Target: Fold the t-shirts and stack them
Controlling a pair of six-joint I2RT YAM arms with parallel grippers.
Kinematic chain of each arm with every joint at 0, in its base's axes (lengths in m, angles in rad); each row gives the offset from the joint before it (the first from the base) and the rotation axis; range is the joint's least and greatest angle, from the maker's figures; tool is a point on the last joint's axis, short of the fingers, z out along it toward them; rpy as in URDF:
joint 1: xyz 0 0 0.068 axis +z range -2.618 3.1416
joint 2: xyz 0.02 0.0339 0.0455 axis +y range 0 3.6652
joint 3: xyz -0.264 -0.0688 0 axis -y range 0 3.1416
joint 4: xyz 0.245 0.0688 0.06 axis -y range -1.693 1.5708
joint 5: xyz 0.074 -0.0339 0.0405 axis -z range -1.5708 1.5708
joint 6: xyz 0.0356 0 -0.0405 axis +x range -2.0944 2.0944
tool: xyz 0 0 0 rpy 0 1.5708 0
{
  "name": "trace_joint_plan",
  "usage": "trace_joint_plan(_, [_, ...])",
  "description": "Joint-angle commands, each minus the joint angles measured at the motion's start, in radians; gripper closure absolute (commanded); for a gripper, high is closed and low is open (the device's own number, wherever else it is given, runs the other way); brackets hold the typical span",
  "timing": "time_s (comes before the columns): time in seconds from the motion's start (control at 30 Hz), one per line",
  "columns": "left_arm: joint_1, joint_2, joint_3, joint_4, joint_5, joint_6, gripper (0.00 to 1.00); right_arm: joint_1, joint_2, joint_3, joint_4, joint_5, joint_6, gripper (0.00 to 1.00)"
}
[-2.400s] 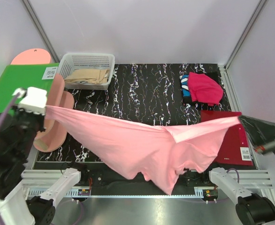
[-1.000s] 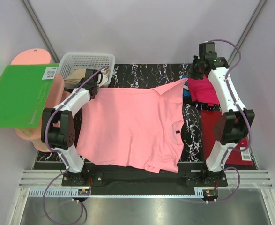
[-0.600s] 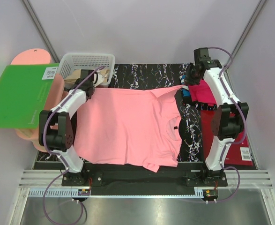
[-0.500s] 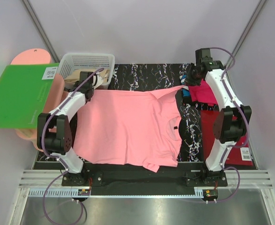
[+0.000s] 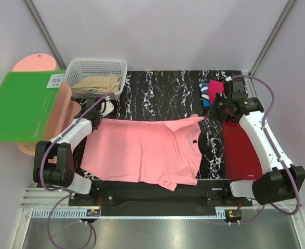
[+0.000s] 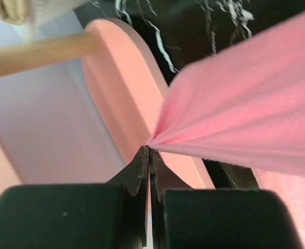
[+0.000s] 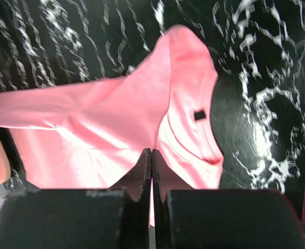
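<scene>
Left hand point(image 6: 148, 149) and right hand point(image 7: 151, 151) have dragged the far edge of the salmon-pink t-shirt point(image 5: 142, 150) nearer, both clenched on its corners; keep tension even and land the edge square.

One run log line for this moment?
left gripper: shut on pink t-shirt | right gripper: shut on pink t-shirt | layout: spread on table

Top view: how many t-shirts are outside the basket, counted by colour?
salmon-pink t-shirt: 1
magenta t-shirt: 1
blue t-shirt: 1 (mostly hidden under the magenta one)
Total: 3
</scene>
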Motion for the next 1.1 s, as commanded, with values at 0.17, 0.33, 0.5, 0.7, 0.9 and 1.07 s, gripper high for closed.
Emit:
trace_joint_plan(0.17, [0.003,-0.072,-0.082,0.001,0.055,-0.062,1.00,0.017,-0.107,-0.251,0.022,-0.007,0.054,1.00])
trace_joint_plan(0.33, [0.000,-0.110,-0.140,-0.083,0.105,-0.109,0.75,0.021,-0.133,-0.323,0.026,-0.047,0.082,0.87])
trace_joint_plan(0.5, [0.000,-0.204,-0.070,-0.233,0.199,-0.151,0.45,0.021,-0.122,-0.224,-0.012,-0.066,0.080,0.73])
trace_joint_plan(0.7, [-0.004,-0.204,0.156,-0.381,0.286,-0.218,0.34,0.021,-0.027,-0.137,0.046,-0.077,0.085,0.73])
trace_joint_plan(0.9, [-0.072,-0.033,0.266,-0.389,0.322,-0.302,0.39,0.049,0.285,-0.131,0.213,-0.106,0.121,0.83])
trace_joint_plan(1.07, [-0.072,0.113,0.311,-0.352,0.328,-0.327,0.46,0.086,0.430,-0.078,0.250,-0.090,0.128,0.86])
